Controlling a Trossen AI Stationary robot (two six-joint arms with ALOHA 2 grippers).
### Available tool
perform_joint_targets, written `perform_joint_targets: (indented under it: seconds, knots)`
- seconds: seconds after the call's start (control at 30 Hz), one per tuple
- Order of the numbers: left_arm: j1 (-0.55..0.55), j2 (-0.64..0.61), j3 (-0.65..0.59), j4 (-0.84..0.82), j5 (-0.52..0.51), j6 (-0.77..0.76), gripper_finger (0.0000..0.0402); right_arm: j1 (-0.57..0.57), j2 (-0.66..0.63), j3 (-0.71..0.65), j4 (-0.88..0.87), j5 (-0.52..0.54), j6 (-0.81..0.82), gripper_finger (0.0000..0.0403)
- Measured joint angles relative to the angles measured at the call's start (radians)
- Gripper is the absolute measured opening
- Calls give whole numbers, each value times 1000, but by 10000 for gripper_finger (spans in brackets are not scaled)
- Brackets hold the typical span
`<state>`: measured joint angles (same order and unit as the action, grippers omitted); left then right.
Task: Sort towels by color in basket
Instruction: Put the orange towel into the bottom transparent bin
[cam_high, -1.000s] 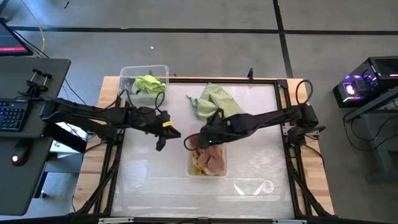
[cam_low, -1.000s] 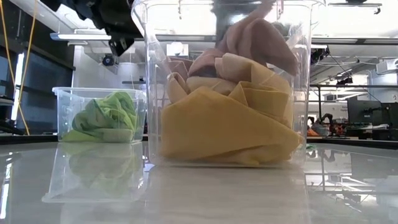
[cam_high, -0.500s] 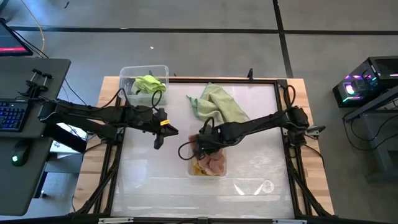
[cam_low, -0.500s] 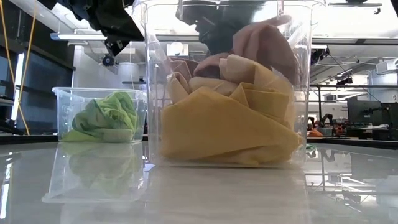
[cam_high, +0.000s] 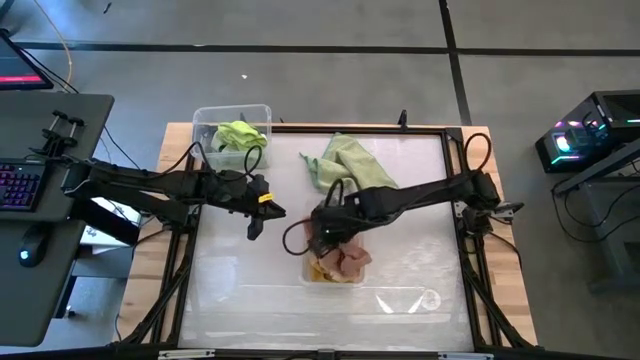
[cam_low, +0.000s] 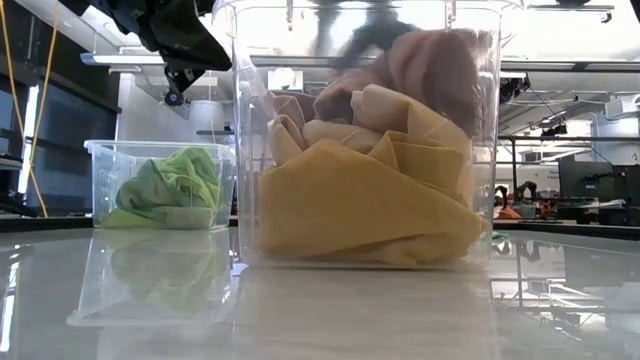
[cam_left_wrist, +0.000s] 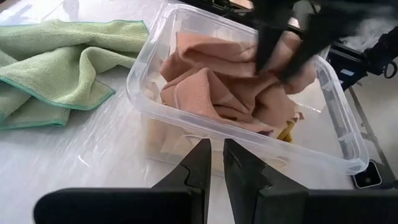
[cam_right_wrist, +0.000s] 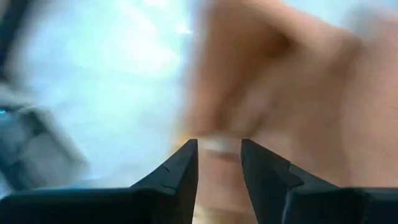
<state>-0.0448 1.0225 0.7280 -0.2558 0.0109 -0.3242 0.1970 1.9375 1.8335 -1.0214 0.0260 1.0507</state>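
Note:
A clear bin (cam_high: 306, 262) in the table's middle holds mustard yellow towels (cam_low: 360, 210) with salmon pink towels (cam_left_wrist: 211, 87) piled on top. My right gripper (cam_left_wrist: 277, 65) hovers open over that pile, its fingertips at the topmost pink folds (cam_low: 440, 70). My left gripper (cam_high: 253, 228) hangs shut and empty just left of the bin. A sage green towel lies bunched on the table beyond the bin. A lime green towel (cam_high: 240, 133) sits in a second clear bin (cam_high: 200, 120) at the far left corner. My right gripper (cam_right_wrist: 219, 158) comes down at the salmon towel's top folds (cam_left_wrist: 249, 59) slanting from the table's right, fingers spread. Motion blur hides the fingertips, so I cannot tell whether they touch the cloth. The towel rests on the pile in the bin.
A raised frame (cam_high: 300, 128) runs around the white table top. A small clear object (cam_high: 428, 299) lies near the right front. Bare table shows in front of and left of the middle bin. Desks and equipment stand beyond the table's edges.
My right gripper has shifted a little sideways over the middle bin. The towel's top, bunched high a second ago, now lies spread wider across the pile. My left arm kept still.

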Motion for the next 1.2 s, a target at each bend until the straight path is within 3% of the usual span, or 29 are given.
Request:
perform_joint_targets:
  seconds: [0.13, 0.3, 0.37, 0.57, 0.8, 1.0, 1.2]
  knots:
    - [0, 0, 0, 0, 0, -2, 33, 2, -2, 18, 163, 17, -87, 117]
    - [0, 0, 0, 2, -13, 1, 32, 0, 38, 17, 45, 206, 30, 117]
    - [0, 0, 0, 11, -20, 1, 32, -3, 69, 17, 11, 231, 54, 117]
    - [0, 0, 0, 22, -24, 2, 32, -10, 176, 16, -48, 155, 29, 111]
    - [0, 0, -1, 21, -27, -4, 32, -26, 110, 91, -107, 31, 14, 86]
    - [0, 0, -1, 21, -27, -4, 32, 1, 45, 180, -319, -11, 28, 83]
    - [-2, 0, -1, 17, -27, -5, 32, 31, 17, 178, -557, -20, 218, 83]
